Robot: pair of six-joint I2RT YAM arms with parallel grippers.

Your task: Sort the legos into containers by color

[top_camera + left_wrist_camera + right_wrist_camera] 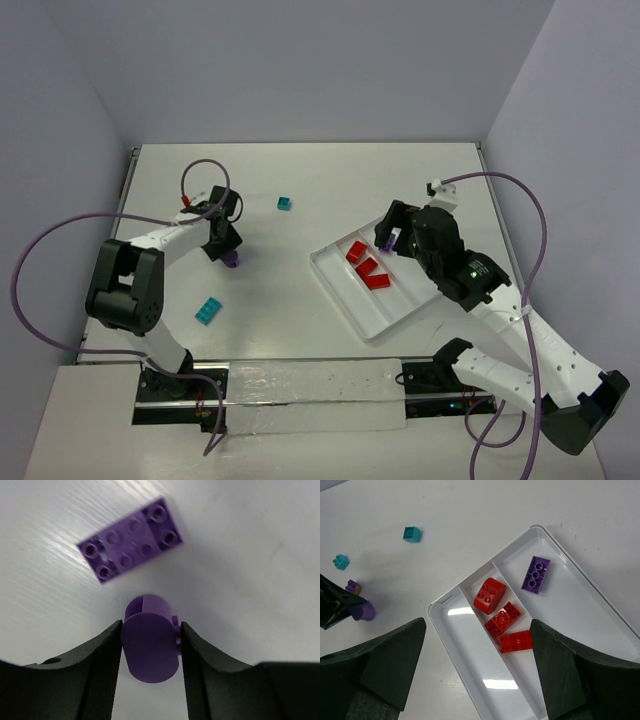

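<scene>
Work surface: a white table (pixel 300 170) closed in by walls at the back and on both sides, with the arm bases along its near edge. The white tray (pixel 365 315) lies at an angle on the right half, its right side under the right arm. A broad stretch of bare tabletop separates it from the left arm's working area. Loose pieces on that side sit well apart: a small teal brick (pixel 285 203) toward the back and a larger teal brick (pixel 208 311) nearer the left arm's base. A flat purple brick (pixel 131 540) lies studs up on the table just beyond the left gripper (pixel 151 630). That claw is drawn in narrow, both fingers pressed against the sides of a purple rounded brick (pixel 150 652), which stands between them. Whether this piece rests on the table or is lifted just clear of it cannot be judged from the wrist view. The right gripper (pixel 479 624) hangs over the tray with its jaws spread wide, holding and touching nothing. Tray contents: three red bricks (pixel 502 619) lie in the middle compartment, one of them rounded, the other two close together or touching. One purple studded brick (pixel 536 574) lies alone in the outer compartment on the right arm's side, clear of the walls.
</scene>
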